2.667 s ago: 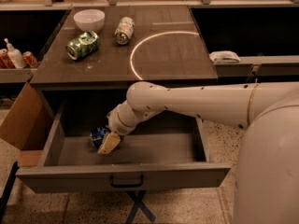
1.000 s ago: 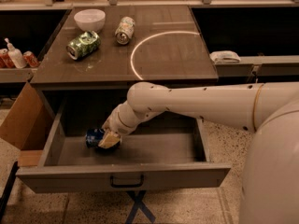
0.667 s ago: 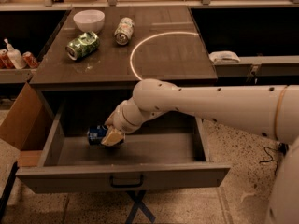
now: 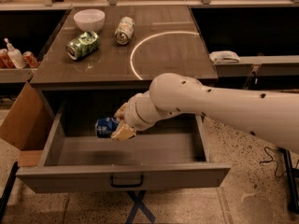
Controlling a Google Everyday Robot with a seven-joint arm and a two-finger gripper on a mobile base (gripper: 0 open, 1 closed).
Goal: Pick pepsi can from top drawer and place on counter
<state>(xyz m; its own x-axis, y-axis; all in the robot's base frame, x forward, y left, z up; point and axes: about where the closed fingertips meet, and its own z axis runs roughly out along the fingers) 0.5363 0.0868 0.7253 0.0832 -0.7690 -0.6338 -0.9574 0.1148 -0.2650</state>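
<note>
The pepsi can [image 4: 105, 126] is dark blue and lies sideways in my gripper [image 4: 120, 124], held a little above the floor of the open top drawer [image 4: 126, 175]. The gripper's tan fingers [image 4: 122, 132] are shut on the can's right end. My white arm reaches in from the right, over the drawer. The counter [image 4: 173, 55], dark grey-brown with a white arc, lies just behind and above the drawer.
On the counter lie a green-patterned can [image 4: 83, 45], a pale green-and-white can [image 4: 124, 30] and a white bowl [image 4: 89, 19]. A cardboard box [image 4: 21, 125] stands left of the drawer. A shelf with bottles [image 4: 14, 57] is at far left.
The gripper has lifted the pepsi can off the drawer floor and carried it up, with the arm rising.
</note>
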